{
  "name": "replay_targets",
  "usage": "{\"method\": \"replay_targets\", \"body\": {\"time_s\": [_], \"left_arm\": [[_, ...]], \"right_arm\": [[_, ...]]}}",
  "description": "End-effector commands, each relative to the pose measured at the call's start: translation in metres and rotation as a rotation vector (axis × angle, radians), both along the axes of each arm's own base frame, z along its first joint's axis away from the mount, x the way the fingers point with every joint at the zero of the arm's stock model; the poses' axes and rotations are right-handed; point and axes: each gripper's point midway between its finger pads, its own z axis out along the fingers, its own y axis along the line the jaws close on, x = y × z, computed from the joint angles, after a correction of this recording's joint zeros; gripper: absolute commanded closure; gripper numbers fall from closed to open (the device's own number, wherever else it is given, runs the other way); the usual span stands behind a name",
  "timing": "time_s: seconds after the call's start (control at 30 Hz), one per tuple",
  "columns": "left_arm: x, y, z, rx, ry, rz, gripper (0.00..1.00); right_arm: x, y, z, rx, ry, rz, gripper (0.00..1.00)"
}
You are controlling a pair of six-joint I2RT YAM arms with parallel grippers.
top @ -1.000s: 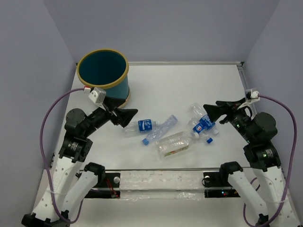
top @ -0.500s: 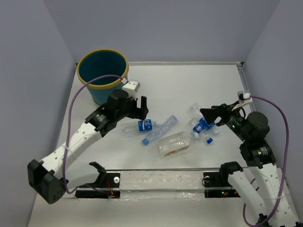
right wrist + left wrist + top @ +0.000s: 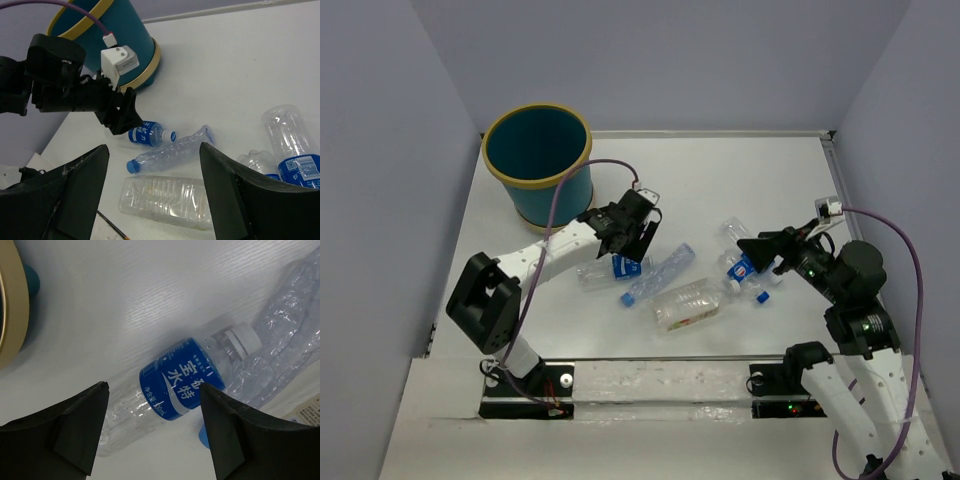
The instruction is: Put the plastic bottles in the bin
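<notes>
The teal bin [image 3: 537, 160] with a tan rim stands at the back left. Several clear plastic bottles lie mid-table. My left gripper [image 3: 628, 240] is open and hovers just above a blue-labelled bottle [image 3: 612, 268]. In the left wrist view that bottle [image 3: 180, 382] lies between my open fingers [image 3: 75, 430], with nothing gripped. A crushed blue-capped bottle [image 3: 658, 272] and a larger clear bottle [image 3: 688, 303] lie beside it. My right gripper [image 3: 748, 248] is open and empty above two blue-labelled bottles [image 3: 740, 265] at the right.
In the right wrist view the bin [image 3: 127, 30], the left gripper [image 3: 117, 107] and the larger bottle [image 3: 167, 200] show. A raised rail [image 3: 835, 170] runs along the table's right edge. A clear strip [image 3: 660, 380] lies along the front edge.
My left arm has swung from beside the bin out to the right and now reaches over the blue-labelled bottle. My right gripper has shifted slightly lower and left.
</notes>
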Motion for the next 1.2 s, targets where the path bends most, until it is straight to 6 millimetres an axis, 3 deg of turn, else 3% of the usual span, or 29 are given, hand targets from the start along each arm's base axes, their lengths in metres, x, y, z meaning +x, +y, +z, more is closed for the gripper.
{"method": "replay_targets", "body": {"time_s": [0.0, 0.13, 0.23, 0.5, 0.73, 0.97, 1.17], "left_arm": [[0.006, -0.028, 0.014, -0.012, -0.013, -0.114, 0.2], [-0.014, -0.044, -0.006, 0.009, 0.062, -0.2, 0.21], [-0.021, -0.043, -0.017, 0.031, 0.095, -0.203, 0.21], [-0.032, -0.033, -0.024, 0.049, 0.127, -0.201, 0.2], [-0.021, -0.018, -0.043, 0.146, 0.104, -0.134, 0.17], [-0.003, -0.027, -0.053, 0.151, 0.096, -0.115, 0.2], [0.002, -0.016, -0.064, 0.191, 0.097, -0.089, 0.21]], "right_arm": [[-0.007, 0.007, 0.007, 0.019, -0.04, 0.048, 0.22], [-0.012, 0.007, 0.007, 0.017, -0.049, 0.061, 0.22], [-0.013, 0.008, 0.008, 0.015, -0.055, 0.067, 0.22], [-0.014, 0.009, 0.003, 0.014, -0.044, 0.079, 0.22], [-0.015, 0.01, 0.004, 0.018, -0.043, 0.087, 0.22], [-0.016, 0.013, -0.006, 0.022, -0.017, 0.1, 0.22], [-0.017, 0.012, -0.003, 0.022, -0.028, 0.097, 0.22]]}}
